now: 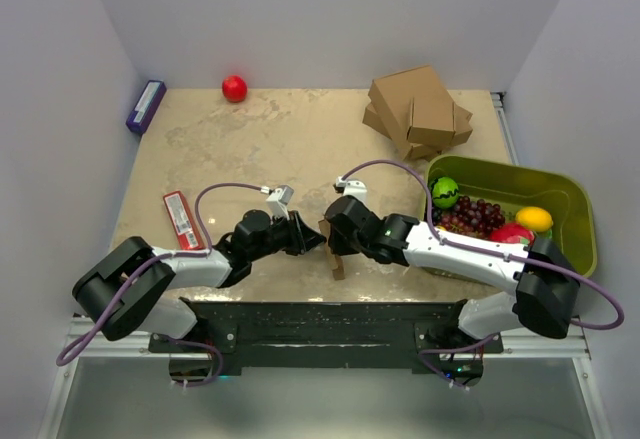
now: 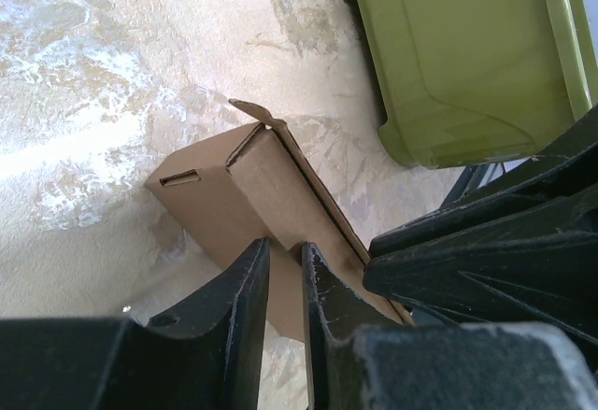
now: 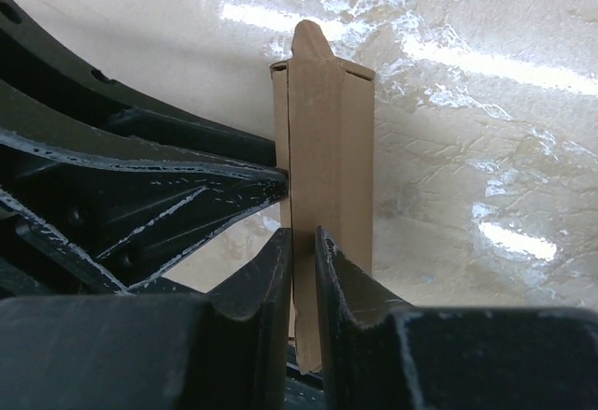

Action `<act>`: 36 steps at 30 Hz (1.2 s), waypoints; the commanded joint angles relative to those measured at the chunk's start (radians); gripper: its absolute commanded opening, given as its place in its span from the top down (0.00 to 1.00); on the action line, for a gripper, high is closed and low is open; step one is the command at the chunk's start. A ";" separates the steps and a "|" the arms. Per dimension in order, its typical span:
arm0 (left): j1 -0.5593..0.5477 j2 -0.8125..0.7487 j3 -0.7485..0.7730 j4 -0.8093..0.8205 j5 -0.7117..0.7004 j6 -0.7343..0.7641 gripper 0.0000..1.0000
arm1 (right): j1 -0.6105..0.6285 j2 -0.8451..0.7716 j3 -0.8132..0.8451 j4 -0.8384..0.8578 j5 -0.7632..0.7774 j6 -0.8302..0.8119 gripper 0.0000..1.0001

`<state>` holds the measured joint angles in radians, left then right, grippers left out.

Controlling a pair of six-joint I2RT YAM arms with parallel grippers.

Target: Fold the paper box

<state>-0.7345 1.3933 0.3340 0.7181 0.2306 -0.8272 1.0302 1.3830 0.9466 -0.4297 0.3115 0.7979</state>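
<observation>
The paper box [image 1: 335, 251] is a small brown cardboard piece, partly folded, held between both grippers near the table's front middle. In the left wrist view the paper box [image 2: 252, 186] shows a slot and a bent tab at its far end. My left gripper [image 2: 285, 253] is shut on the box's near edge. In the right wrist view the paper box [image 3: 327, 148] stands on edge, upright. My right gripper [image 3: 304, 242] is shut on its lower part. In the top view the left gripper [image 1: 312, 239] and the right gripper [image 1: 336, 239] meet at the box.
A green tub [image 1: 575, 209] with fruit stands at the right; its outer side shows in the left wrist view [image 2: 467, 55]. A stack of bigger cardboard boxes [image 1: 418, 109] is at the back. A red ball [image 1: 234, 88], a purple box [image 1: 146, 105] and a red packet [image 1: 182, 219] lie at the left.
</observation>
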 commanded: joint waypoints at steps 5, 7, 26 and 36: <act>-0.005 0.023 0.010 -0.016 0.007 0.020 0.76 | 0.014 0.008 -0.008 0.057 -0.038 -0.014 0.83; -0.008 0.026 0.010 -0.014 0.009 0.022 0.76 | 0.014 0.020 -0.014 0.065 -0.048 -0.008 0.83; -0.006 -0.080 -0.016 -0.017 -0.013 0.008 0.70 | 0.014 0.077 -0.063 0.022 -0.026 0.032 0.94; -0.006 -0.142 0.007 -0.051 -0.057 0.002 0.56 | 0.014 0.082 -0.058 0.019 -0.028 0.029 0.95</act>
<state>-0.7361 1.2621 0.3141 0.6350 0.1879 -0.8272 1.0435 1.4345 0.9211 -0.3332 0.2836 0.8291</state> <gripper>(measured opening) 0.417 0.055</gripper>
